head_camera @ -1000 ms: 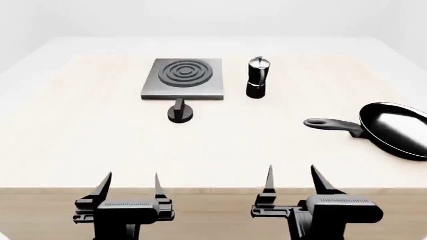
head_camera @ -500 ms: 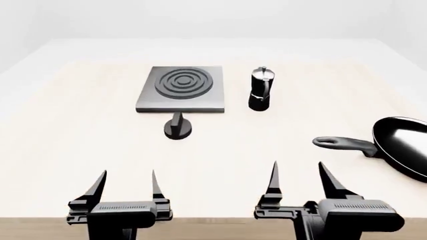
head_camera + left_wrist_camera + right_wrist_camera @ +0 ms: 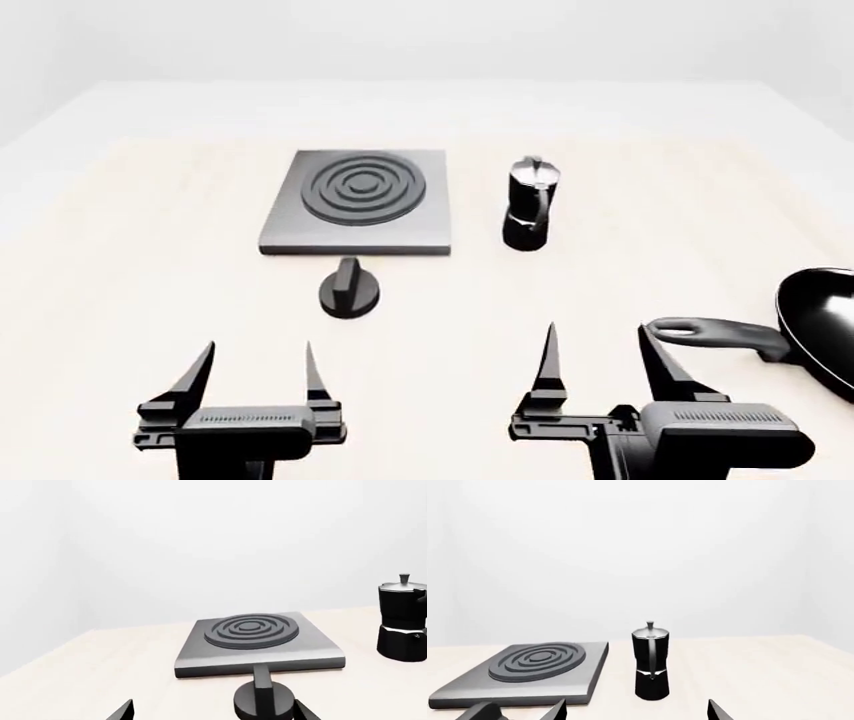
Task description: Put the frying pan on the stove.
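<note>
The glossy black frying pan [image 3: 825, 325] lies at the right edge of the head view, partly cut off, its long handle [image 3: 714, 333] pointing left. The grey stove [image 3: 358, 203] with dark concentric rings sits at the table's middle back; it also shows in the left wrist view [image 3: 257, 642] and the right wrist view [image 3: 527, 672]. My right gripper [image 3: 601, 355] is open and empty, its right fingertip just in front of the handle's loop end. My left gripper [image 3: 254, 368] is open and empty, well in front of the stove.
A small black round knob [image 3: 350, 290] lies just in front of the stove, also in the left wrist view [image 3: 263, 700]. A black-and-silver moka pot [image 3: 531, 203] stands right of the stove, seen too in the right wrist view [image 3: 651, 662]. The table [image 3: 134, 260] is pale wood.
The head view has shifted forward: the table's front edge has left the view, the stove, knob and moka pot sit lower, and the pan has slid right and down, closer to my right gripper.
</note>
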Robot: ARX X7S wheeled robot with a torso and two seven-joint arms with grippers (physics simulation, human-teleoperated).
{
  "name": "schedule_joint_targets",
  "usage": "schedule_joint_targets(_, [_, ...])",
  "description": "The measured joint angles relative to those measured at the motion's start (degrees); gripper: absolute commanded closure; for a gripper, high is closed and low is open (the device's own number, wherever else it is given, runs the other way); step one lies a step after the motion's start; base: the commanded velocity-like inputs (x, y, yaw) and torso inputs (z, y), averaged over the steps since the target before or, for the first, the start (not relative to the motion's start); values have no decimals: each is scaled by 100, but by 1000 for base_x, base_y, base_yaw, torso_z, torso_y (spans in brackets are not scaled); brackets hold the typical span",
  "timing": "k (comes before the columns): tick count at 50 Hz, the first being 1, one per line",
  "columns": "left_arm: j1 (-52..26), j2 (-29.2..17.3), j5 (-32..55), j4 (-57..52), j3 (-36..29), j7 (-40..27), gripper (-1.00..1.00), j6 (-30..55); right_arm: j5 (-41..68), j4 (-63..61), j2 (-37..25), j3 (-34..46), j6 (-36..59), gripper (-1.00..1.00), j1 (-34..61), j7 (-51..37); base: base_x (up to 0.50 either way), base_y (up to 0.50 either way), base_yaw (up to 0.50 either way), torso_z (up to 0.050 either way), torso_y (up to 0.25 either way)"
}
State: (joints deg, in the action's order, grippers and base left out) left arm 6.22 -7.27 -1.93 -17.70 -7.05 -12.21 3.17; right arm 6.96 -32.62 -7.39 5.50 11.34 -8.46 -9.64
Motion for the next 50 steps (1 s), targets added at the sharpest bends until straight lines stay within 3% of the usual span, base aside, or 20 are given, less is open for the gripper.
schedule_joint_targets(50, [57,-258,126,-83,-214,-259,-100,-35,357,30,-233,122,-15,-100,40,-250,245,0,0,0,0])
